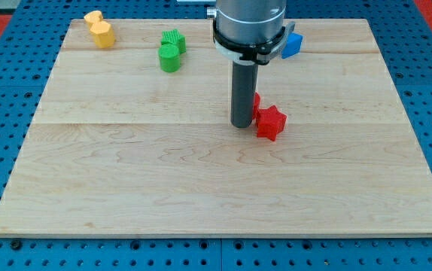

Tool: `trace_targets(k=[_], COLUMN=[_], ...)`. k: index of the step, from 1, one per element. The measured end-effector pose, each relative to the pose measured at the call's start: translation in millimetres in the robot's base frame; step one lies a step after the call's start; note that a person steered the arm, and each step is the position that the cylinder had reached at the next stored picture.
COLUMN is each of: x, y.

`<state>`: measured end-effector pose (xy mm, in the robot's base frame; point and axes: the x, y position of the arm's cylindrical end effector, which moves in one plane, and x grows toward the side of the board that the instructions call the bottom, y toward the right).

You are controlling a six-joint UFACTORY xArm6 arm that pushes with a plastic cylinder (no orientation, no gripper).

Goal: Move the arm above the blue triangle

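Note:
A blue block [292,44], its shape partly hidden behind the arm, sits near the view's top, right of centre. My tip [241,125] rests on the board below and to the left of it, well apart from it. The tip stands just left of a red star-shaped block [271,122]. A second red block [257,102] peeks out right behind the rod, mostly hidden.
Two green blocks [171,50] sit together at the view's top, left of the arm. Two yellow blocks [99,28] sit at the top left corner. The wooden board [126,181] lies on a blue perforated table.

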<state>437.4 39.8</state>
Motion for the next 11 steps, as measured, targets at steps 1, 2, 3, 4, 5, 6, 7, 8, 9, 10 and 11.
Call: trace_targets(k=[1, 2, 3, 4, 5, 6, 7, 8, 9, 10, 11], x=[-16.8, -22.6, -35.2, -91.3, -103.1, -114.0, -160.1, -226.7, -229.7, -221.8, -197.6], y=[6.3, 4.5, -40.8, -27.1, 66.7, 136.2, 203.0, 191.2, 126.9, 75.0, 87.3])
